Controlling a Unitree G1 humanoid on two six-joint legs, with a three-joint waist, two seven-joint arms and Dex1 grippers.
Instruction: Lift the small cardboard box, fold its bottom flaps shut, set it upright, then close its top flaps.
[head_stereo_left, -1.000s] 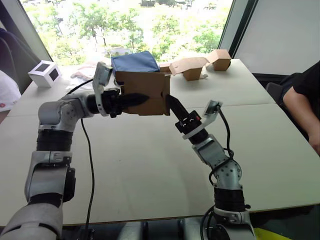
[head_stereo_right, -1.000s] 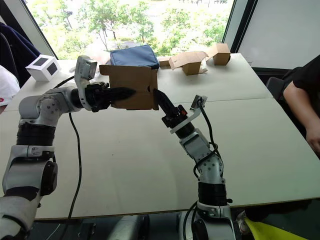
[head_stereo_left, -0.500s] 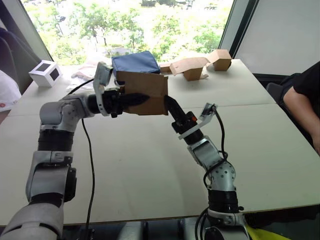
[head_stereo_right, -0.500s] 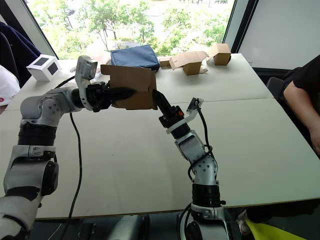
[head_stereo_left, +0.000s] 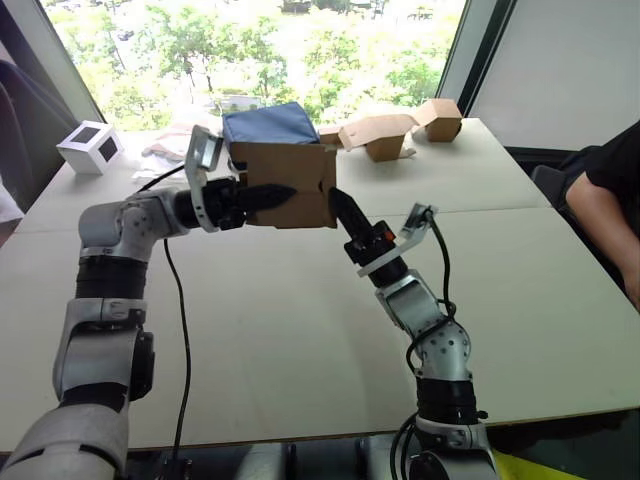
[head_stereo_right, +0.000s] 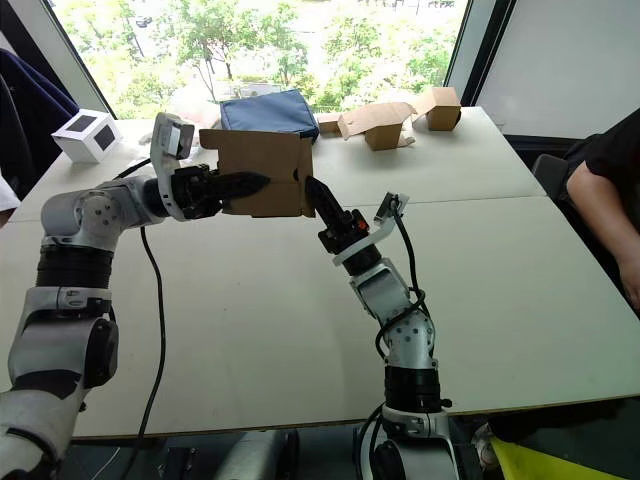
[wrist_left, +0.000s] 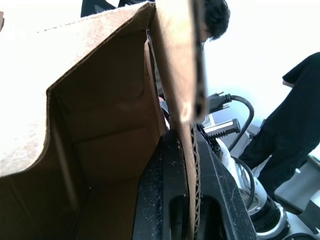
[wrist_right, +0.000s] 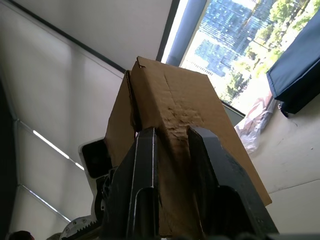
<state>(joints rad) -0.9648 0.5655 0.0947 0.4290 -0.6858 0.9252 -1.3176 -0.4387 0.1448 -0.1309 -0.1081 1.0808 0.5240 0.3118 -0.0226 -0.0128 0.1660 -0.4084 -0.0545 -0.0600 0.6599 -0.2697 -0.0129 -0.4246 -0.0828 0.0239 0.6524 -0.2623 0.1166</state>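
Small cardboard box (head_stereo_left: 288, 185) aloft, left fingers (head_stereo_left: 262, 196) clamped on wall; right fingers (head_stereo_left: 346, 213) slightly apart, now pressing bottom flaps (wrist_right: 186, 125) shut.

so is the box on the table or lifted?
Lifted. The box hangs above the table, its wall clamped by the left gripper.

The small cardboard box (head_stereo_left: 288, 185) is plain brown corrugated cardboard, matt and faintly rough, with fluted edges showing where a wall is cut and a creased, dented patch on one face. The left tool (wrist_left: 192, 200) has black fingers of scuffed, slightly glossy plastic; the right tool (wrist_right: 170, 150) looks the same. Beyond the box, a blue cloth bag (head_stereo_left: 268, 124) looks soft and matt. The desk (head_stereo_left: 300, 340) under it is smooth, pale and matt.
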